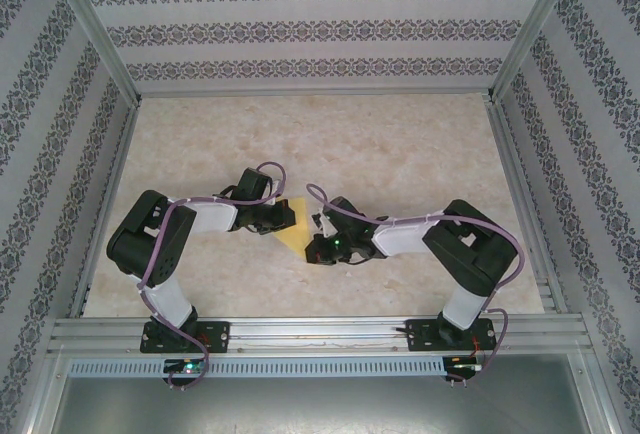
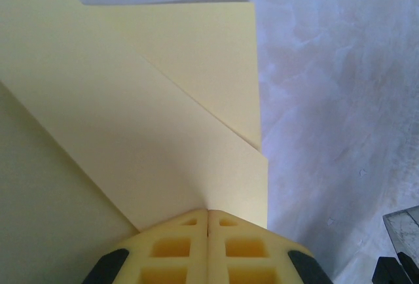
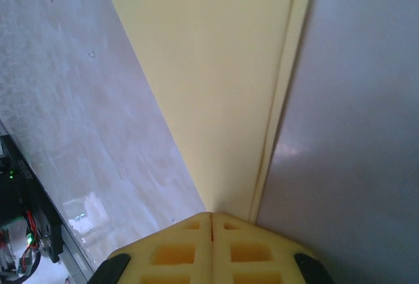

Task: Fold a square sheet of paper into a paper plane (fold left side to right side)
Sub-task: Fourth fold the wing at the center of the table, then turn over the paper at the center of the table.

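The yellow sheet of paper (image 1: 291, 227), folded into layered flaps with diagonal creases (image 2: 163, 120), lies mid-table (image 1: 400, 144) toward its near edge. The left gripper (image 2: 208, 213) and right gripper (image 3: 211, 216) flank it, both closed, tips against the paper (image 3: 216, 68); whether they pinch it I cannot tell.

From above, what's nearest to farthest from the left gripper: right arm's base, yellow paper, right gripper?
1. yellow paper, touching the left gripper, centre.
2. right gripper, just right of the paper.
3. right arm's base, near edge, right.
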Controlling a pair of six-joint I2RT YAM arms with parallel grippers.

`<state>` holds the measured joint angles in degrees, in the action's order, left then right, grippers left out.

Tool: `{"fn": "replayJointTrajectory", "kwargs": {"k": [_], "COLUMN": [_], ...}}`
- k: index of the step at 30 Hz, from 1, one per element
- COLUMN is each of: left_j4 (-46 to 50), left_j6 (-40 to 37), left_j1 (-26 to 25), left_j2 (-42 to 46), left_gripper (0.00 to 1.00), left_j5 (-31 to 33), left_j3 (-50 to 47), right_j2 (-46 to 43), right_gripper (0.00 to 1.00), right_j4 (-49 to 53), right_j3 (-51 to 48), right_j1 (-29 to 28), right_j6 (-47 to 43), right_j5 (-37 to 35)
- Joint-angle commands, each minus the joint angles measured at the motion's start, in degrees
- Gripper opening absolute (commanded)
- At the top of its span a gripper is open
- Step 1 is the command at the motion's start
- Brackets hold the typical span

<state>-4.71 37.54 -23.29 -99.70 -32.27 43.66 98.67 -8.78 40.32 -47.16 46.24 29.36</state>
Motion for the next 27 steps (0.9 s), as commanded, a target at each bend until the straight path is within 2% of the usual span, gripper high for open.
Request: {"fn": "replayJointTrajectory", "kwargs": {"k": [1, 8, 14, 16, 22, 27], "left_j4": [7.00, 5.78, 2.79, 1.85, 4.16, 9.10], "left_j6": [-1.43, -1.25, 0.76, 1.43, 0.07, -4.02], "left_j1": [0.06, -0.09, -0.86, -0.84, -0.73, -0.30], "left_j2": [-2.61, -2.01, 1.12, 2.73, 9.32, 20.30], "left_gripper": [0.00, 0.00, 0.03, 0.06, 0.19, 0.33], "left_j5": [8.18, 6.54, 3.10, 1.83, 1.46, 10.09], "left_j3": [-0.94, -1.25, -0.69, -0.09, 3.04, 2.14], "right_j2": [-0.64, -2.70, -9.06, -11.15, -14.72, -13.62], "right_gripper": [0.00, 0.00, 0.00, 0.05, 0.28, 0.46], "right_j4": [5.09, 5.51, 7.08, 7.74, 7.50, 3.47], "right_j3": [-2.82, -3.41, -3.49, -3.25, -2.42, -0.59], "right_j1": [-1.36, -1.18, 1.00, 2.33, 6.82, 8.12], "right_j6": [0.76, 0.27, -3.24, -5.56, -10.84, -15.01], "right_j5": [0.34, 1.42, 1.84, 1.83, 0.36, -0.86]}}
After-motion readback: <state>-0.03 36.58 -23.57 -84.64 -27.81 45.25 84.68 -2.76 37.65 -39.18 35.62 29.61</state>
